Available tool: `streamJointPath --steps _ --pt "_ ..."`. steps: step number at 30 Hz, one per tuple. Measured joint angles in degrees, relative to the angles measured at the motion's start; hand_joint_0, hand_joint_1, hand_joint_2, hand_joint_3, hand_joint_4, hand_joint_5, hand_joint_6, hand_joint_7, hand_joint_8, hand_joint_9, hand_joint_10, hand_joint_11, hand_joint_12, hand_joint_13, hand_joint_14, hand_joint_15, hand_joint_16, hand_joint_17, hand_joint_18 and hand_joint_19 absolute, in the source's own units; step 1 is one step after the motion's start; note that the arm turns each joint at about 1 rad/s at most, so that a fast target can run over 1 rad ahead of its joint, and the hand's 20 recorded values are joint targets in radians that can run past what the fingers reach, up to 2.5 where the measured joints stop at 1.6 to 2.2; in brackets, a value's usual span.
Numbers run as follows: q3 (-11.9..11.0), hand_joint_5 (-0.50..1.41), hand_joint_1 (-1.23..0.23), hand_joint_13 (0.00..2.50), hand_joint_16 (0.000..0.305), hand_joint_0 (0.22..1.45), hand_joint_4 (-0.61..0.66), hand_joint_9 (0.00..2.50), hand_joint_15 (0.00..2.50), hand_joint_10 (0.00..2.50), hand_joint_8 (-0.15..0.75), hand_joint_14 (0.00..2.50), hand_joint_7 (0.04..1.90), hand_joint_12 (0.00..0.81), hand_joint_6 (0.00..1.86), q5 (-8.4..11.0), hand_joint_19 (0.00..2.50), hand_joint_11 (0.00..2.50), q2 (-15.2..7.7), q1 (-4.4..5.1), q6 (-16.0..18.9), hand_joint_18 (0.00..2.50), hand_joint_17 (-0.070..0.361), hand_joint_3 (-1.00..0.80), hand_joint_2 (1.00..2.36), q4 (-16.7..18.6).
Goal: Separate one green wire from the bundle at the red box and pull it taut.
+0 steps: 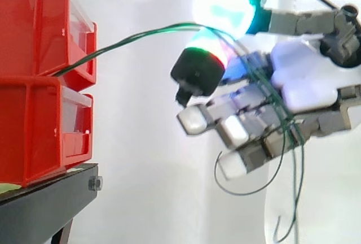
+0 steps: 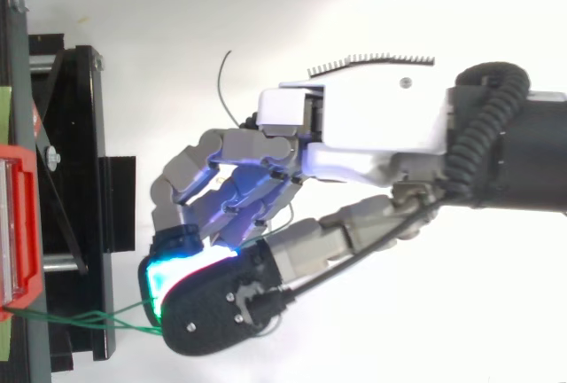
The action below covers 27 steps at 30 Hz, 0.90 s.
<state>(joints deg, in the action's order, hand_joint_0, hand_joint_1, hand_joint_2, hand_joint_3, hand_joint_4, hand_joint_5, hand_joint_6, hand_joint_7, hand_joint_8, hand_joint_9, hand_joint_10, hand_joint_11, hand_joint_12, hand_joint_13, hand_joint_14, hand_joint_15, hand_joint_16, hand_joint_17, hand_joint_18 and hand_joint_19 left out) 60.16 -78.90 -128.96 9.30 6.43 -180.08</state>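
You have the robot hand (image 1: pixel 304 77) curled, with one green wire (image 1: pixel 131 36) pinched between two glowing fingertips (image 1: pixel 223 9) at its upper edge. From that pinch the wire runs left in a shallow arc, not quite straight, to the seam between the two stacked red bins (image 1: pixel 28 40) on the black stand (image 1: pixel 45 204). Loose green strands (image 1: pixel 298 187) cross the palm and hang below the robot hand. From above, the pinch sits just off the stand's edge, well clear of the bins.
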Motion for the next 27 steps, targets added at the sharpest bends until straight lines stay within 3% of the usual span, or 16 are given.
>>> streamJointPath --steps 3,6,12,16,21,27 --pt "0.03 -0.19 -0.78 0.65 0.059 0.68 -0.1 0.63 0.44 0.02 0.275 0.02 1.1 0.418 0.89 0.93 0.38 0.53 2.18 0.06 -3.99 0.6 0.133 -0.2 1.02 -1.08" --pt "0.01 -0.19 -0.78 0.64 0.059 0.68 -0.1 0.65 0.44 0.02 0.277 0.02 1.11 0.419 0.89 3.39 0.38 0.54 4.2 0.31 -8.45 0.6 0.133 -0.2 1.02 -1.52" --pt "0.19 -0.19 -0.78 0.64 0.06 0.68 -0.1 0.66 0.45 0.02 0.279 0.02 1.1 0.42 0.89 6.57 0.38 0.55 5.24 0.78 -16.68 0.6 0.134 -0.2 1.02 -2.49" --pt "1.84 -0.19 -0.78 0.64 0.06 0.68 -0.09 0.67 0.46 0.02 0.283 0.02 1.11 0.42 0.89 7.33 0.38 0.56 5.28 1.13 -18.32 0.6 0.135 -0.2 1.02 -2.42" --pt "6.35 -0.19 -0.78 0.64 0.06 0.68 -0.09 0.67 0.45 0.02 0.281 0.02 1.11 0.42 0.89 8.75 0.38 0.56 5.29 1.67 -17.99 0.6 0.135 -0.2 1.02 0.47" --pt "7.99 -0.19 -0.78 0.65 0.06 0.68 -0.09 0.68 0.45 0.02 0.283 0.02 1.12 0.423 0.89 9.07 0.38 0.57 5.3 1.99 -17.46 0.6 0.135 -0.2 1.02 4.41"
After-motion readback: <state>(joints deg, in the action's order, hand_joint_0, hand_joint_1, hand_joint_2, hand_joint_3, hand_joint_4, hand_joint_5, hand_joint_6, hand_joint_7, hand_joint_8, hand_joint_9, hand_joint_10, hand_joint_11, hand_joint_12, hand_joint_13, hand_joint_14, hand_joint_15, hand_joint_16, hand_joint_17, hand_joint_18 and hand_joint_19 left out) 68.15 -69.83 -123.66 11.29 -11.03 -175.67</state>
